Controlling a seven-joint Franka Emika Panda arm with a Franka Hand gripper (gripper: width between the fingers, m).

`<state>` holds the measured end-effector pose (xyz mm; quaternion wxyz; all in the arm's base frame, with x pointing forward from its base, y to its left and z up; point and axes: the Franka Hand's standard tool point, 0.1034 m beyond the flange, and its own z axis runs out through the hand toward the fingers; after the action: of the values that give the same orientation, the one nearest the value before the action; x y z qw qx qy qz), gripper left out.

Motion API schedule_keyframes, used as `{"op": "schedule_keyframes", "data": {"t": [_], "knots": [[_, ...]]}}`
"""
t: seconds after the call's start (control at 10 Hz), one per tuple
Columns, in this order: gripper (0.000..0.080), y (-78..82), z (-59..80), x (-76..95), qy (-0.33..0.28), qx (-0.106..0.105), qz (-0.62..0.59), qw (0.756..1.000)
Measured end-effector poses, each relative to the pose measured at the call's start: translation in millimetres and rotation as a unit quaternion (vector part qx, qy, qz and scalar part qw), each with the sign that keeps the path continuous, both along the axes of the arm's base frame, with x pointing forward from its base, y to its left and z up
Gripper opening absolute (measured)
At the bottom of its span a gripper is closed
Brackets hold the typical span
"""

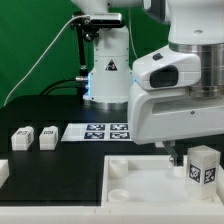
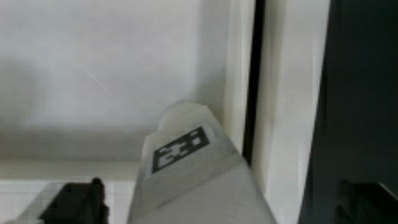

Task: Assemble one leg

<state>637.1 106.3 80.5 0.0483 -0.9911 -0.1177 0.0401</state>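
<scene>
Exterior, leg (image 1: 203,166): standing upright at the exterior view's right, over the white tray (image 1: 130,188), tag facing out.
Exterior, pincer (image 1: 182,157): hanging just beside the leg.
Wrist, leg: showing its tag near one dark finger (image 2: 79,203).
Pincer state: cannot tell whether apart or clamping.

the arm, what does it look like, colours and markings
The arm is glossy white, built of fat rounded shells with dark seams. Its base column carries a black warning triangle and glows blue low down. A thin black cable trails beside it. The fingers are black.
</scene>
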Motion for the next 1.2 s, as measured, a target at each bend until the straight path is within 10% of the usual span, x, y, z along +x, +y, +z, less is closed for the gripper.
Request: {"op": "schedule_keyframes", "data": {"t": [0.4, 0.8, 1.2], "knots": [[0.0649, -2.5, -0.2, 0.2, -0.008, 0.005, 0.094, 0.996], [0.0297, -4.6, -0.2, 0.7, -0.009, 0.004, 0.093, 0.996], [0.0297, -5.8, -0.3, 0.9, -0.007, 0.002, 0.074, 0.997]]}}
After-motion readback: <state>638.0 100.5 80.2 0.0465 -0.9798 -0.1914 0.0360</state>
